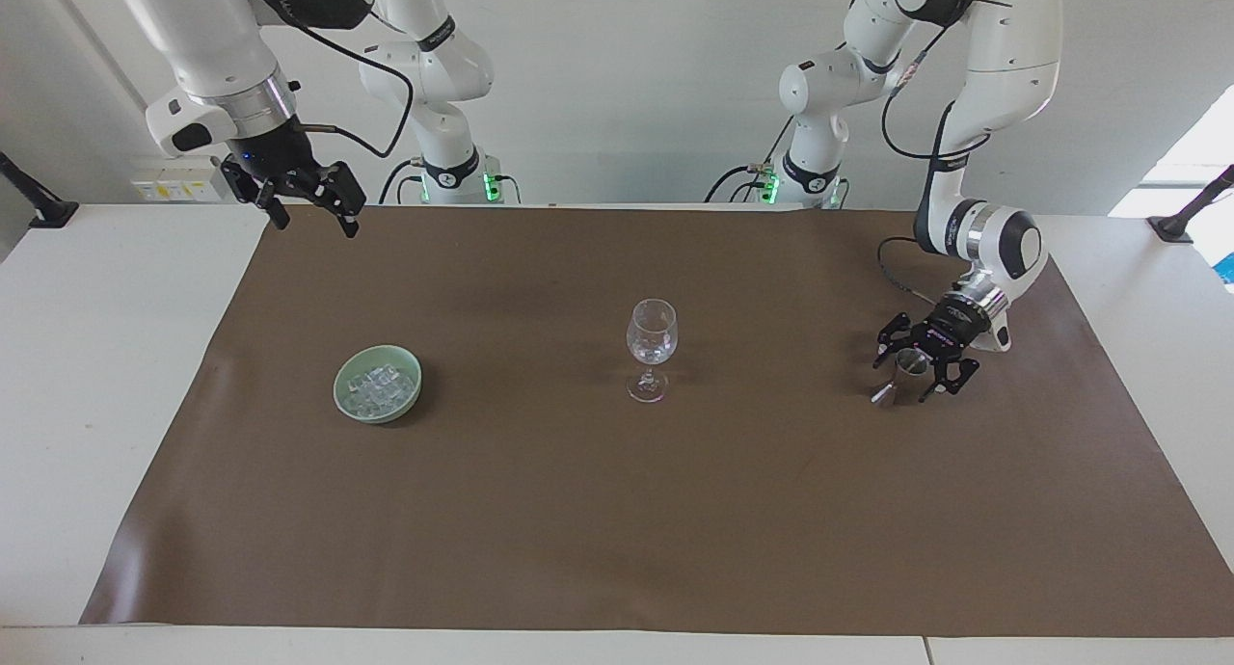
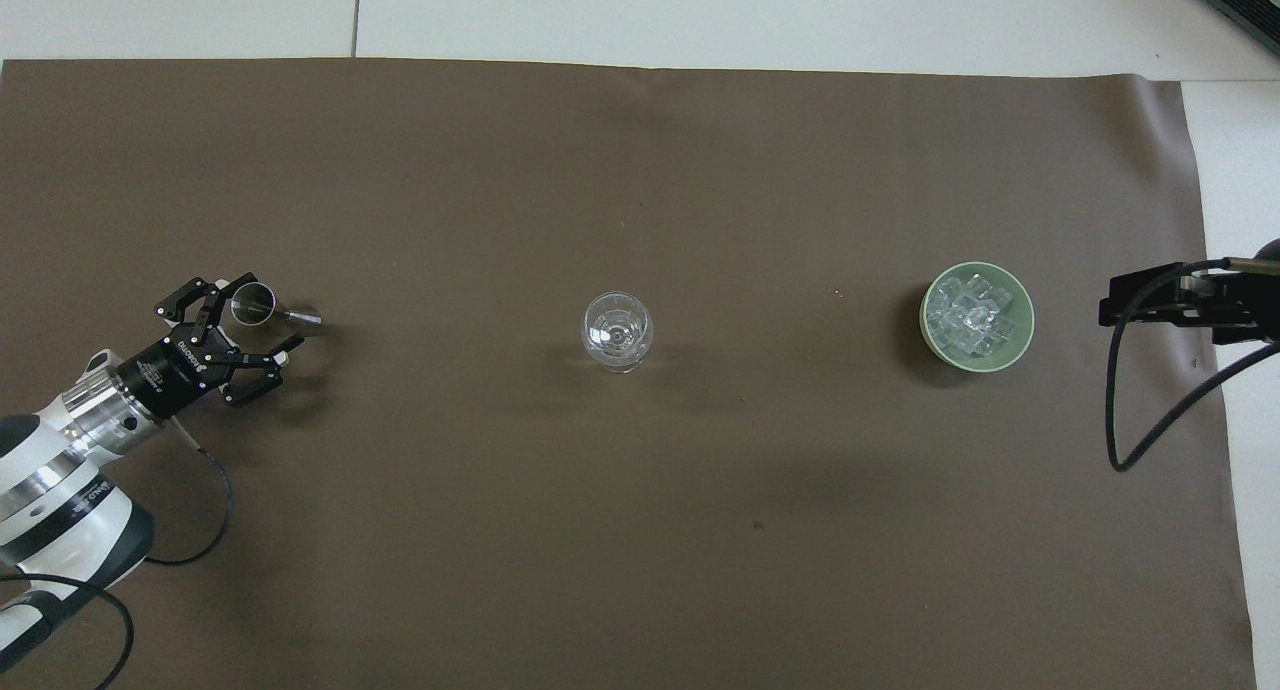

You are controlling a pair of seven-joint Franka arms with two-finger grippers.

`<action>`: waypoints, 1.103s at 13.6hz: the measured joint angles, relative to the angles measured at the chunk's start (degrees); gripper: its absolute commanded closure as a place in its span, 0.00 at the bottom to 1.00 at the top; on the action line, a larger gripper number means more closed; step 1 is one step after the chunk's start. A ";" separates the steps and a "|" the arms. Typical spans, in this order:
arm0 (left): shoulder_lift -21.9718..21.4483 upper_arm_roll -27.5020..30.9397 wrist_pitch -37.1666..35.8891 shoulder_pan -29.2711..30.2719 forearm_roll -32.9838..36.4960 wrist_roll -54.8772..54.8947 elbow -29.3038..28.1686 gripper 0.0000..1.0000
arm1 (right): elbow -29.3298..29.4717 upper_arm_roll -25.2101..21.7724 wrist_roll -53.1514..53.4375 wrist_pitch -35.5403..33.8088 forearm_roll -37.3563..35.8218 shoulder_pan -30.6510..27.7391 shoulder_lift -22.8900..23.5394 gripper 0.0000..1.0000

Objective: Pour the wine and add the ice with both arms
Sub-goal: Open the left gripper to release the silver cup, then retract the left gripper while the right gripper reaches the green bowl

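Observation:
A clear wine glass [image 1: 652, 342] stands mid-mat and also shows in the overhead view [image 2: 616, 330]. The ice [image 1: 380, 386] is a glistening heap in a pale green bowl [image 1: 348, 402] toward the right arm's end, also seen from overhead [image 2: 968, 315]. A small metal measuring cup [image 1: 895, 382] stands on the mat toward the left arm's end. My left gripper [image 1: 906, 368] is low and open, one finger on either side of the cup [image 2: 255, 304], apart from it. My right gripper [image 1: 316, 224] is open and empty, raised over the mat's right side.
A brown mat [image 1: 617, 530] covers most of the white table [image 1: 106, 357]. A black cable [image 2: 1130, 410] hangs from the right wrist over the mat's edge. My two arms' bases [image 1: 453, 178] stand at the table's robot edge.

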 measured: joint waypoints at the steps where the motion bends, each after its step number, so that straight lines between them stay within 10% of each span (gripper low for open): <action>1: -0.03 0.03 0.00 0.51 1.25 0.09 0.08 0.00 | -0.48 0.00 0.00 0.58 0.00 0.00 -0.08 0.00; 15: -0.94 2.85 -0.02 3.73 32.75 7.40 8.90 0.00 | -1.93 -0.04 0.00 1.46 0.00 -0.05 -0.89 0.00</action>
